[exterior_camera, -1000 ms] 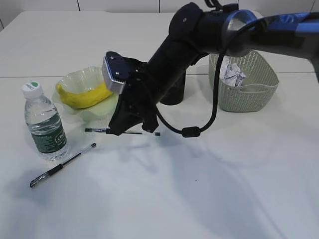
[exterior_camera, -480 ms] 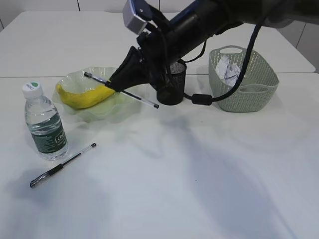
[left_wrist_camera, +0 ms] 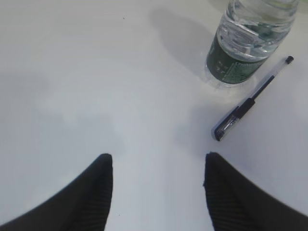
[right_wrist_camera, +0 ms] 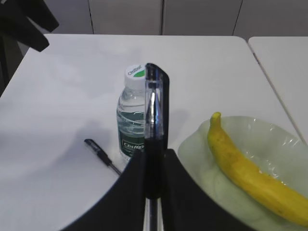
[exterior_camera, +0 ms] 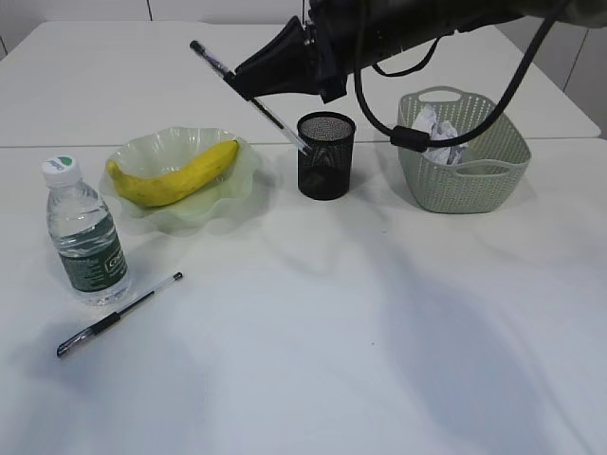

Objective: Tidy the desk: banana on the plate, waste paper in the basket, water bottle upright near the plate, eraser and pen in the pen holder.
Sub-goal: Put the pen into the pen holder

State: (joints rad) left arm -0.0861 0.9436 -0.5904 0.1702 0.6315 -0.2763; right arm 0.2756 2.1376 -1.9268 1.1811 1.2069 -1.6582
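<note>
My right gripper [exterior_camera: 248, 83] is shut on a black pen [exterior_camera: 256, 102] and holds it slanted in the air, its lower tip at the rim of the black mesh pen holder [exterior_camera: 325, 161]. In the right wrist view the pen [right_wrist_camera: 154, 110] stands between the fingers of the right gripper [right_wrist_camera: 154, 156]. A yellow banana [exterior_camera: 175, 175] lies on the pale green plate [exterior_camera: 242, 180]. The water bottle [exterior_camera: 85, 237] stands upright left of the plate. A second pen [exterior_camera: 119, 315] lies on the table. My left gripper [left_wrist_camera: 156, 161] is open and empty above the table. No eraser is in view.
A green basket [exterior_camera: 474, 180] at the right holds crumpled paper [exterior_camera: 441, 133]. The left wrist view shows the bottle [left_wrist_camera: 245, 43] and the second pen [left_wrist_camera: 250, 98] ahead to the right. The right arm spans the top of the exterior view.
My right gripper has lifted the pen from the table in front of the plate, up and to the right. The pen's tip now reaches the pen holder.
</note>
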